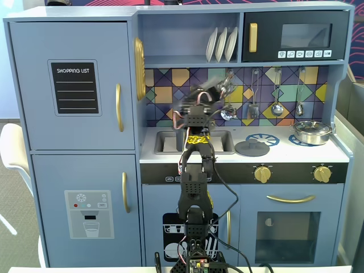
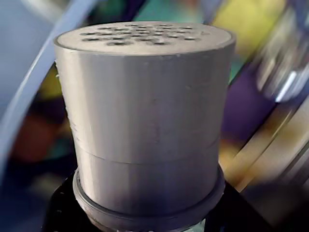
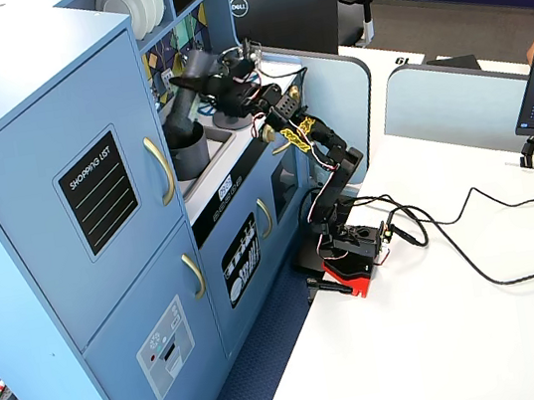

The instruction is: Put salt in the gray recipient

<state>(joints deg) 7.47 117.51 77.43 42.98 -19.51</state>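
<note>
The hand (image 3: pixel 191 82) was clamped on the salt (image 2: pixel 145 121), held tilted directly above the gray recipient (image 3: pixel 189 151).

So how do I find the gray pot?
Look at the blue toy kitchen. In its sink, right below the gripper, stands the pot. It is deep and matte dark gray, unlike the shiny pan and the flat lid.

Three white plates (image 1: pixel 222 44), two yellow knobs (image 1: pixel 262 173), one steel pan (image 1: pixel 312 132).
</note>
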